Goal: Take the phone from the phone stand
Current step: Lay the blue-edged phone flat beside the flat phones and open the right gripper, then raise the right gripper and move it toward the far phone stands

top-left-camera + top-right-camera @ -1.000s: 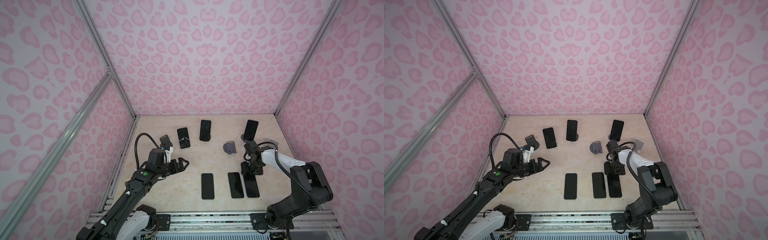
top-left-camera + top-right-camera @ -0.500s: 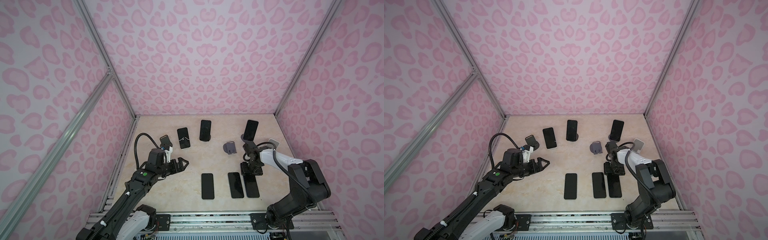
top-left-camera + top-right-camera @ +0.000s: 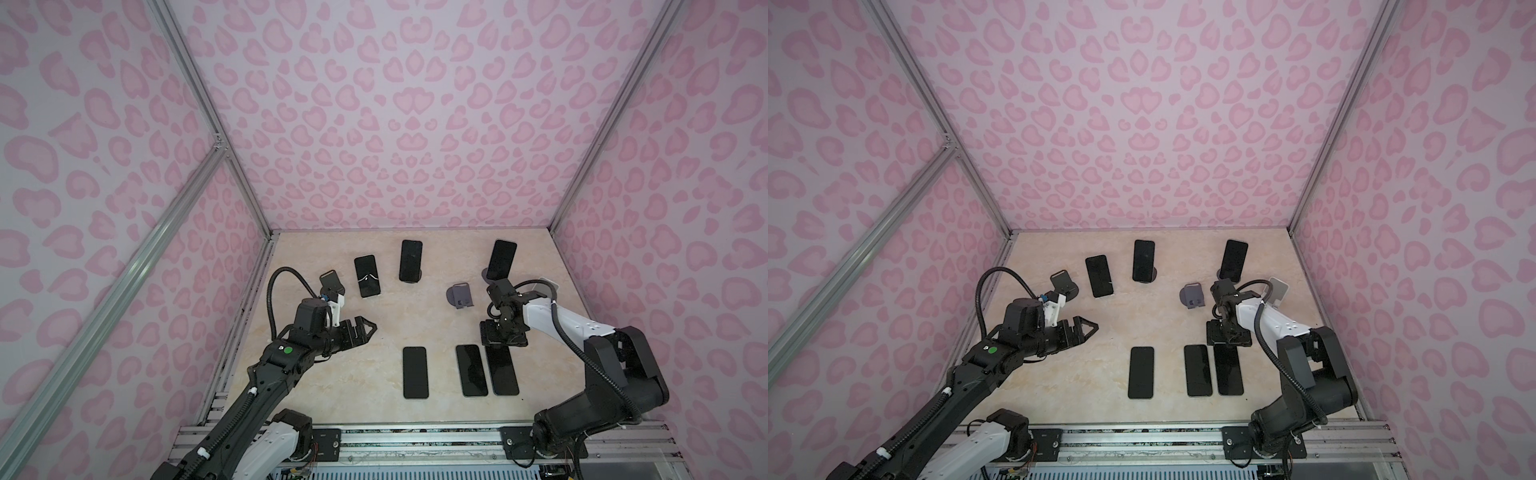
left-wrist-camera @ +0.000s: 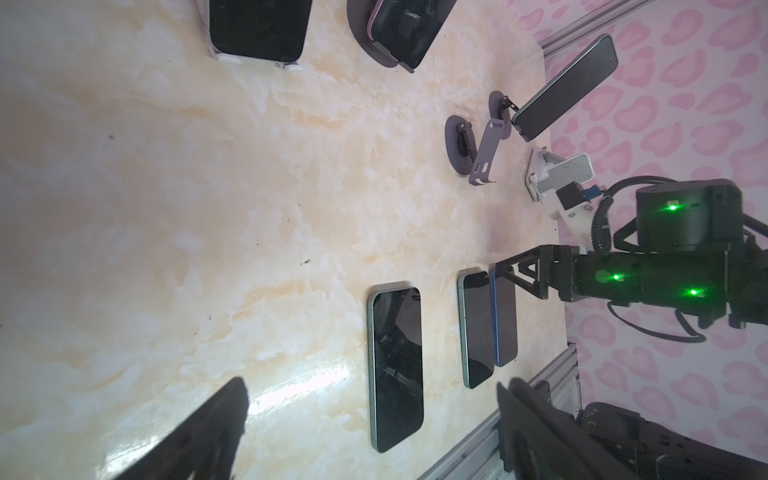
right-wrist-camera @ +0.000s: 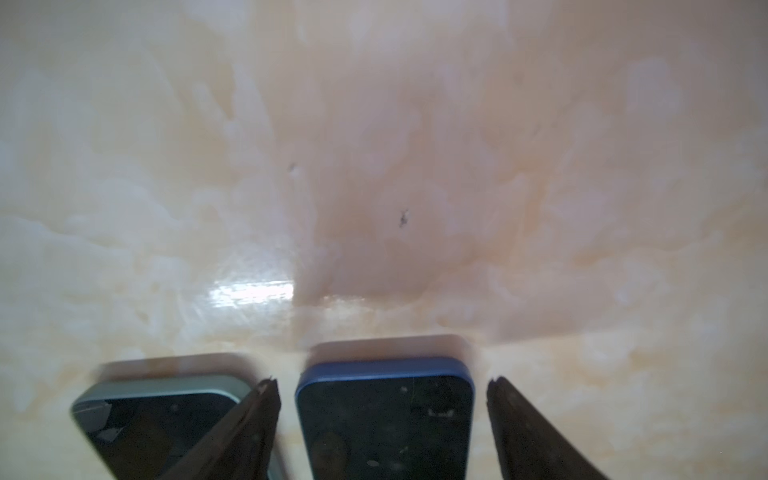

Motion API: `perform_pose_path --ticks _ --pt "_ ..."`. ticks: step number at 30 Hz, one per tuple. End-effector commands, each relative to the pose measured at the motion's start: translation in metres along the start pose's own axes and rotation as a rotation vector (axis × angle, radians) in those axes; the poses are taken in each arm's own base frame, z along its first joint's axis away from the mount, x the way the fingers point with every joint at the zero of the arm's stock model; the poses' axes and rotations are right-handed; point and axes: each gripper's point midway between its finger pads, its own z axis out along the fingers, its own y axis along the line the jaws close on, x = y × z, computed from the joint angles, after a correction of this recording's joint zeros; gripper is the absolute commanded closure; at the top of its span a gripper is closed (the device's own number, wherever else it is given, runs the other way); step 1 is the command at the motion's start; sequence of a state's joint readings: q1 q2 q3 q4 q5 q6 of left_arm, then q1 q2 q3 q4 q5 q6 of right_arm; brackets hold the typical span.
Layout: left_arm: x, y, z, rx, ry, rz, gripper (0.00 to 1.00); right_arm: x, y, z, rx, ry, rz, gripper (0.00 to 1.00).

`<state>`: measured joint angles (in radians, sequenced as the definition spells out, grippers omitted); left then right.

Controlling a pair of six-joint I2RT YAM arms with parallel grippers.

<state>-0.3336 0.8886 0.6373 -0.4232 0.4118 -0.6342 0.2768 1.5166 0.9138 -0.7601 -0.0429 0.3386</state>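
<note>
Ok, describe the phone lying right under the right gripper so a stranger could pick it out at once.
On the marble table, three phones lie flat in a row nearest the arms' bases. The blue phone is the rightmost, its far end under the open right gripper. Its blue frame sets it apart from the green-edged phone lying close beside it.

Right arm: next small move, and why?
Probably lift the right gripper straight up. Its jaws stand apart either side of the blue phone, which lies flat on the table; the green phone sits close beside one finger, so sideways motion risks nudging it.
</note>
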Motion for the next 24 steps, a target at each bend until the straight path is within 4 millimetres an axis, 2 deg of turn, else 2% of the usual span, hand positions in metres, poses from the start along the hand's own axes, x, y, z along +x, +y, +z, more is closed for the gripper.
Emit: perform_pose_path --ticks 1,5,9,13,17,21,24 --pt "-0.005 -0.005 -0.007 -0.005 -0.019 0.021 0.02 -0.015 0.005 -0.024 -0.023 -0.061 0.003 0.16" --pt "-0.009 -0.008 -0.017 -0.017 -0.041 0.029 0.02 -0.035 0.01 -0.063 -0.04 -0.164 -0.009 0.13" --pt "-0.008 -0.008 -0.031 -0.035 -0.069 0.027 0.02 -0.051 0.023 -0.101 -0.08 -0.307 -0.034 0.12" --pt "-0.006 -0.001 -0.041 -0.062 -0.109 0.007 0.02 -0.072 0.04 -0.127 -0.167 -0.47 -0.061 0.05" --pt "-0.007 0.007 -0.045 -0.089 -0.155 -0.04 0.02 -0.093 0.056 -0.119 -0.184 -0.453 -0.108 0.02" --pt "-0.014 0.012 -0.047 -0.12 -0.194 -0.084 0.02 -0.11 0.071 -0.092 -0.162 -0.375 -0.163 0.02" --pt "-0.023 0.024 -0.052 -0.19 -0.249 -0.146 0.02 -0.122 0.08 -0.069 -0.149 -0.349 -0.187 0.02"
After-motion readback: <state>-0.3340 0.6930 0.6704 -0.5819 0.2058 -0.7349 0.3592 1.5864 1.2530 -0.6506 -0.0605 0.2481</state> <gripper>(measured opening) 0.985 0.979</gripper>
